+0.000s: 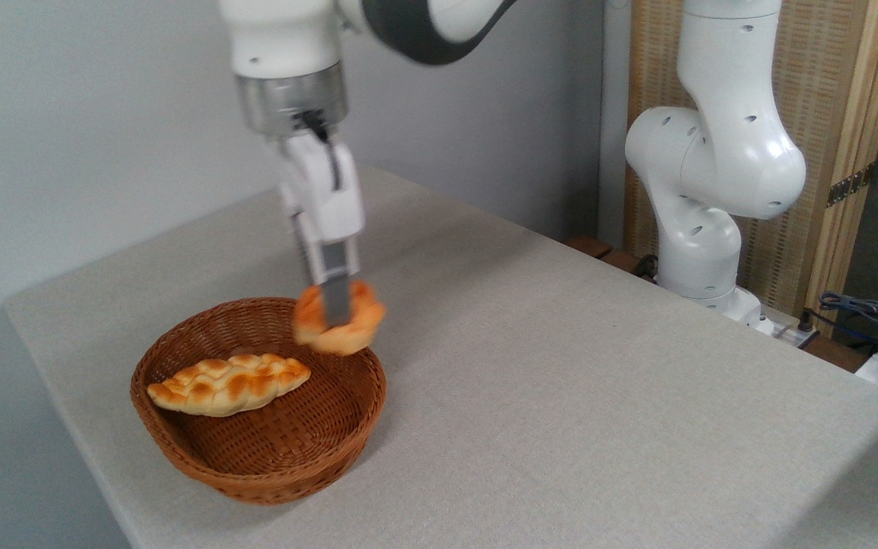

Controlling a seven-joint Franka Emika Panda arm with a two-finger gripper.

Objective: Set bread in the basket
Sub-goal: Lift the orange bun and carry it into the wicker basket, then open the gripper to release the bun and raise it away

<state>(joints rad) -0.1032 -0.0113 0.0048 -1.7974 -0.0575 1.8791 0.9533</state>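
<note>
Grey table (561, 396), hand (337, 309) gripping bread (359, 324) above basket (180, 450), braided loaf (229, 383) inside

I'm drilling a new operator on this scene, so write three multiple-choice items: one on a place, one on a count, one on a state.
1. Where is the small orange bun?
A. flat on the table
B. held in the air over the basket's far right rim
C. lying on the basket floor

2. How many bread pieces lie inside the basket?
A. none
B. one
C. two

3. What is the gripper doing?
A. shut on the bun
B. open and empty
C. pressing the braided loaf

Key: 1 B, the bun hangs clear of the table; 2 B, only the braided loaf rests inside; 3 A, its fingers clamp the bun.
</note>
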